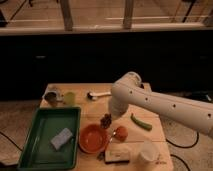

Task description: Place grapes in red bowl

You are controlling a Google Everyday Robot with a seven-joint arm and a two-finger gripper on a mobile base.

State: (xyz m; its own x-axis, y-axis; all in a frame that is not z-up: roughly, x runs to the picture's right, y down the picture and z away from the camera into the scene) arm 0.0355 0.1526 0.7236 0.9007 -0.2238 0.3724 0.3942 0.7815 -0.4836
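just beyond the far rim of the red bowl (89, 144) on the table (95, 107), the gripper (110, 117) hung low, jaws seemingly clamped on the grapes (105, 120), poised to carry them over it.

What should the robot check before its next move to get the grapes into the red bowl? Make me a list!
1. Grapes in sight, just behind the red bowl: ok.
2. Bowl right way up, nothing seen inside: ok.
3. Gripper down right beside the grapes: ok.
4. Gripper has hold of the grapes: cannot tell.
5. Orange fruit sits beside the bowl, not between grapes and bowl: ok.
6. Grapes in the bowl: not ok, not yet.
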